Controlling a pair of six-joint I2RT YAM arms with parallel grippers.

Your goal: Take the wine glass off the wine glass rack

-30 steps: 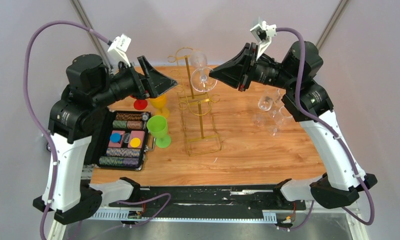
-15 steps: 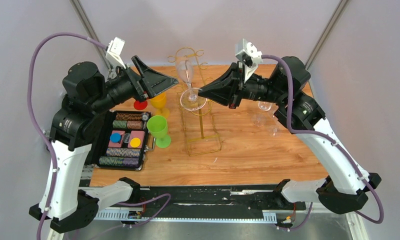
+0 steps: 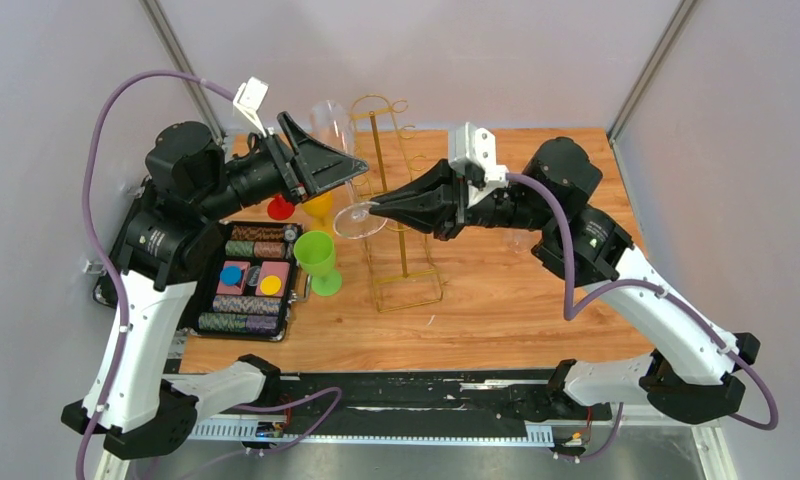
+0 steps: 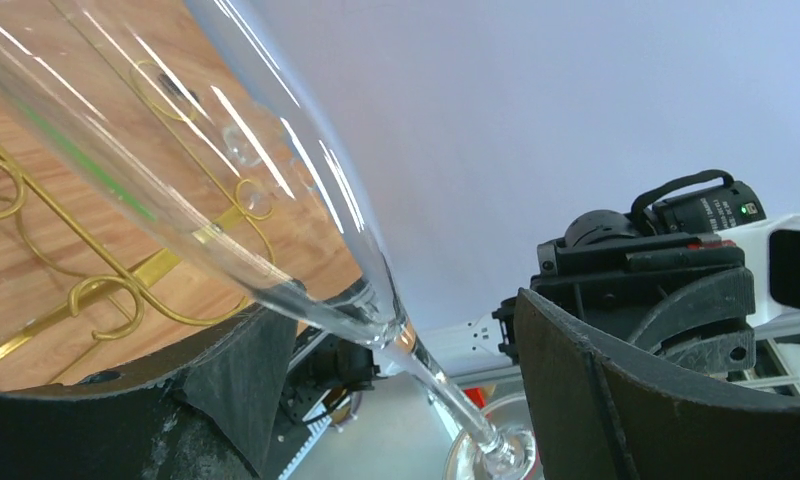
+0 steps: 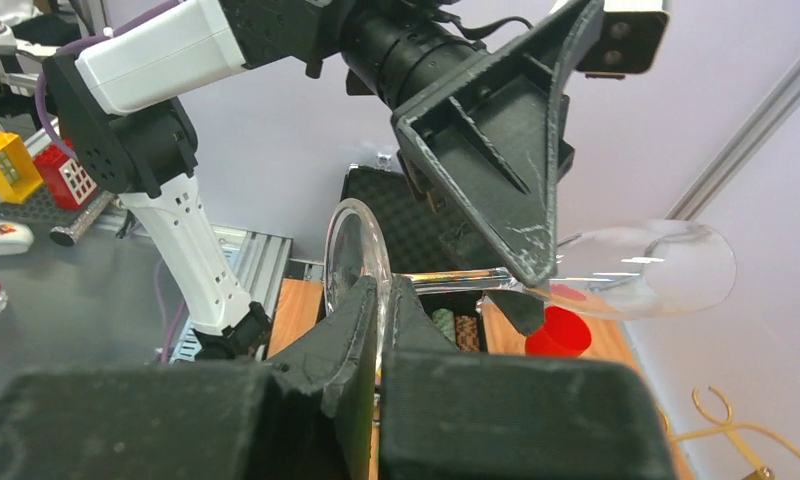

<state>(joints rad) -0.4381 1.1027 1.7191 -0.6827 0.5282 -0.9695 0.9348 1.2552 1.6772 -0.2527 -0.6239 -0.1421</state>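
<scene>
Over the table (image 3: 516, 300) the right gripper (image 3: 376, 208), closed on the foot of the wine glass (image 3: 354, 222), holds it sideways, off the rack (image 3: 404, 255) beside it. The left gripper (image 3: 356, 170) stands wide open around its stem, likely for support.

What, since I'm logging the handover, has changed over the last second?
The right pincer, shut on the wine glass, carried it leftward off the wine glass rack. The stem now lies between the fingers of the open left pincer. The rack, green cup and chip case stayed put.
</scene>
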